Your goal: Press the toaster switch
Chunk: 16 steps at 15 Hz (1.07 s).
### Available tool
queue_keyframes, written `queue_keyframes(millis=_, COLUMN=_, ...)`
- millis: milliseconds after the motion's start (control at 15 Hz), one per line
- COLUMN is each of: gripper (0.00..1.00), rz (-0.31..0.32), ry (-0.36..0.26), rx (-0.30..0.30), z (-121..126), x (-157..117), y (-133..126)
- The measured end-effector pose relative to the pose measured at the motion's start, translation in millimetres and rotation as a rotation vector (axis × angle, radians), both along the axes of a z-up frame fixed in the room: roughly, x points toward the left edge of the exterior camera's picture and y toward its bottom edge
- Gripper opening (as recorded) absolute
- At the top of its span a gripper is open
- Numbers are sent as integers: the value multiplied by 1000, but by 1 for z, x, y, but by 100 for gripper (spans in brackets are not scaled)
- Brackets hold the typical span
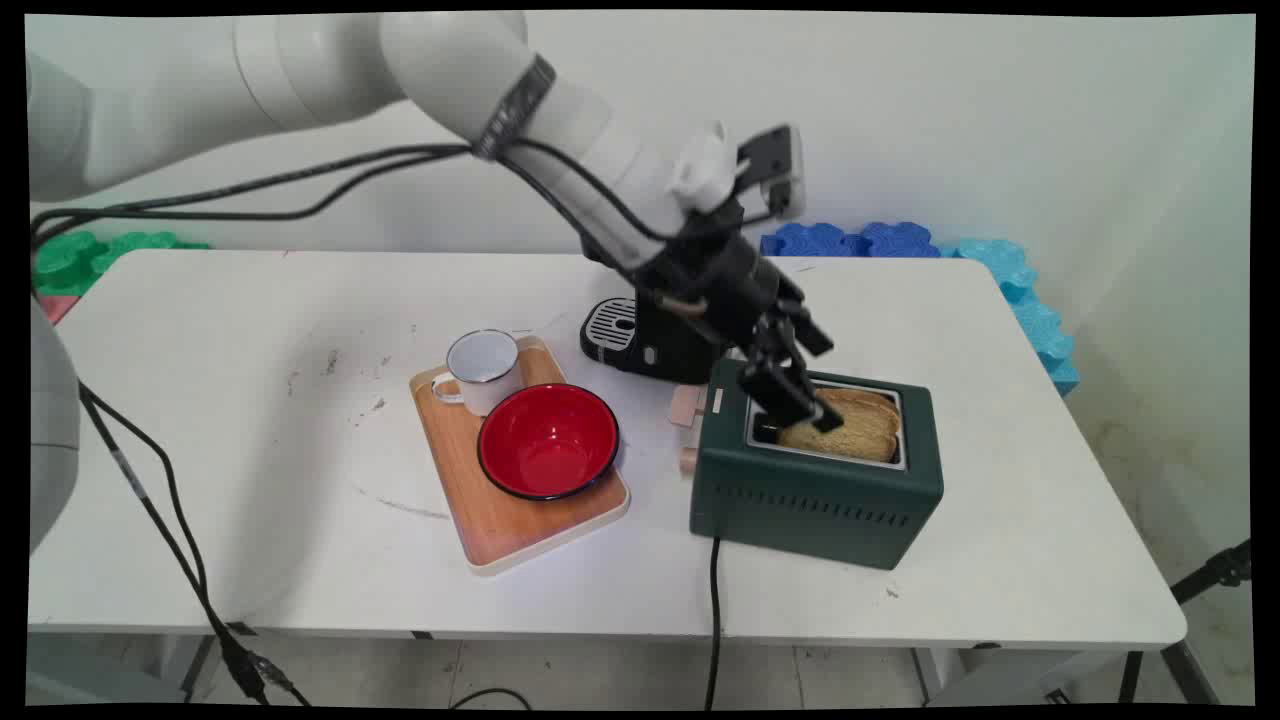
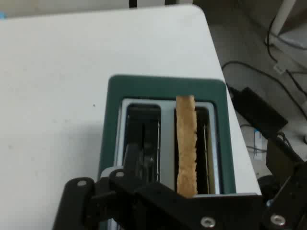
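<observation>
A dark green two-slot toaster [image 1: 815, 500] stands right of the table's middle. A browned slice of toast [image 1: 850, 428] stands on edge in it and sticks up above the top. In the hand view the toast [image 2: 185, 143] fills the right slot, and the left slot [image 2: 142, 139] is empty. My black gripper [image 1: 800, 405] has come down slantwise onto the toaster's left end, right at the end of the slice. Its linkage [image 2: 158, 201] covers the slice's near end.
Left of the toaster, a wooden tray [image 1: 500, 530] carries a red bowl [image 1: 547, 440] and a white enamel mug [image 1: 482, 368]. A black coffee machine [image 1: 645, 340] stands behind the gripper. The toaster's cord [image 1: 714, 620] drops over the front edge. Blue foam blocks [image 1: 1030, 310] line the far right.
</observation>
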<state>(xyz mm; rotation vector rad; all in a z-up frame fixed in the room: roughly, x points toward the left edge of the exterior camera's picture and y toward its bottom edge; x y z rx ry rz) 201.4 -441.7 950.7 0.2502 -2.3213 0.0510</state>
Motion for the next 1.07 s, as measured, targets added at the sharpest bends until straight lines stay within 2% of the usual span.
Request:
queue_keyframes(millis=200, gripper=100, rz=-2, ry=28, rx=-19, z=23, x=17, y=0)
queue_keyframes(millis=400, gripper=100, rz=3, ry=18, rx=-31, z=33, x=47, y=-1)
queue_keyframes(millis=800, gripper=100, rz=34, ry=-38, rx=-36, z=17, x=102, y=-2)
queue_keyframes(millis=867, gripper=0, rz=40, ry=-43, rx=-31, z=12, x=107, y=-2)
queue_keyframes(millis=1067, gripper=0, rz=58, ry=-53, rx=-9, z=-2, x=115, y=-2)
